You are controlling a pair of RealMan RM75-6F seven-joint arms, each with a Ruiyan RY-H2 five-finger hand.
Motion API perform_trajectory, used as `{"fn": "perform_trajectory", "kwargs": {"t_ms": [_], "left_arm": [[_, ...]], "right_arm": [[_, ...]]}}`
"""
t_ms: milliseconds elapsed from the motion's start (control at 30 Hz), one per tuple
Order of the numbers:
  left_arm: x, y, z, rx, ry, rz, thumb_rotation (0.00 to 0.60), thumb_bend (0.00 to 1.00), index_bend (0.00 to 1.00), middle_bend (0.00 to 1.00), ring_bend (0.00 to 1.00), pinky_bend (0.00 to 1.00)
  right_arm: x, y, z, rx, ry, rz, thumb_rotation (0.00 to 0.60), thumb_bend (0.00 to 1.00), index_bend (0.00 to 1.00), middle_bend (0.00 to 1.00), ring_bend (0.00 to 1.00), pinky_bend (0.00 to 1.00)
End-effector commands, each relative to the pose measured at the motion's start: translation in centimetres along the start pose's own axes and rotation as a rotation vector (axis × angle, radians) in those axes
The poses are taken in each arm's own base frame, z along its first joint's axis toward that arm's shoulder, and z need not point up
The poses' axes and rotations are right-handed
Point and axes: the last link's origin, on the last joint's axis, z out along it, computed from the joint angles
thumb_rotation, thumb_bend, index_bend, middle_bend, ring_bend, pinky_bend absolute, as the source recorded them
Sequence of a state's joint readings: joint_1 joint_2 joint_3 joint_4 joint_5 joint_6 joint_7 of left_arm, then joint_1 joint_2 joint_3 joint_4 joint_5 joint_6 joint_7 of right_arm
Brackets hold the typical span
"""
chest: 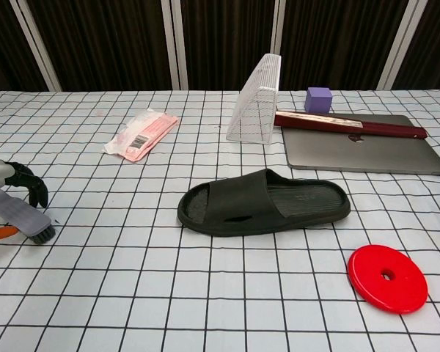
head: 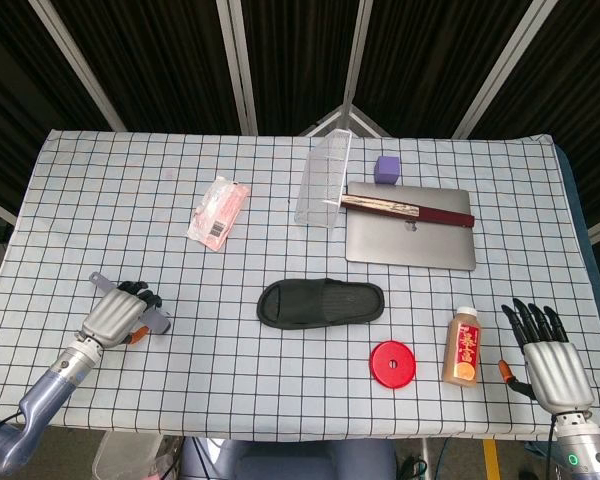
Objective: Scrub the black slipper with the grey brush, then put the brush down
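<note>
The black slipper [head: 320, 302] [chest: 264, 202] lies flat at the table's middle, toe opening to the left. Far to its left, near the front-left edge, my left hand [head: 115, 315] [chest: 4, 180] curls over the grey brush [head: 156, 320] [chest: 26, 218]. The brush's bristle head rests low on the cloth and its handle runs back under the fingers. My right hand [head: 545, 350] hovers at the front-right corner, fingers spread, holding nothing. The chest view does not show it.
A red disc [head: 392, 363] [chest: 387, 278] and a juice bottle [head: 464, 346] stand right of the slipper. Behind it are a laptop [head: 410, 238] [chest: 363, 152], a purple cube [head: 386, 168], a clear wire rack [head: 324, 180] [chest: 257, 99] and a pink packet [head: 218, 212] [chest: 141, 134].
</note>
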State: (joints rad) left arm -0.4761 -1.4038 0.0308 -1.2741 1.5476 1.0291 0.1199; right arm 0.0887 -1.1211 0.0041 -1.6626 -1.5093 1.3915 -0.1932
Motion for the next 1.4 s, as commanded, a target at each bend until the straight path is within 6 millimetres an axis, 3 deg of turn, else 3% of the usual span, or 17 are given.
{"fn": "perform_trajectory", "kwargs": {"t_ms": [33,733,1000,1400], "left_arm": [[-0.1,-0.1,-0.1,0.003,-0.006,-0.004,0.6,0.39,0.35,0.39,0.27,0.29],[-0.1,-0.5,-0.4,0.02,-0.009,0.003,0.6,0.44,0.4,0.44,0.31,0.33],[-0.3,-0.7,-0.1,0.029,-0.007,-0.003,0.6,0.46,0.48,0.51,0.37,0.38],[0.4,-1.1,0.1,0.047,0.017,-0.046,0.6,0.6,0.61,0.62,0.46,0.44]], "right_arm": [[0.0,0.0,0.0,-0.003,0.003,0.0,0.523,0.44,0.0,0.0,0.0,0.0],[-0.1,-0.1,0.0,-0.001,0.001,-0.003,0.523,0.44,0.0,0.0,0.0,0.0],[-0.2,-0.2,0.1,0.0,-0.007,-0.005,0.523,0.44,0.0,0.0,0.0,0.0],[-0.2,-0.3,0.1,0.004,-0.012,0.0,0.523,0.44,0.0,0.0,0.0,0.0]]}}
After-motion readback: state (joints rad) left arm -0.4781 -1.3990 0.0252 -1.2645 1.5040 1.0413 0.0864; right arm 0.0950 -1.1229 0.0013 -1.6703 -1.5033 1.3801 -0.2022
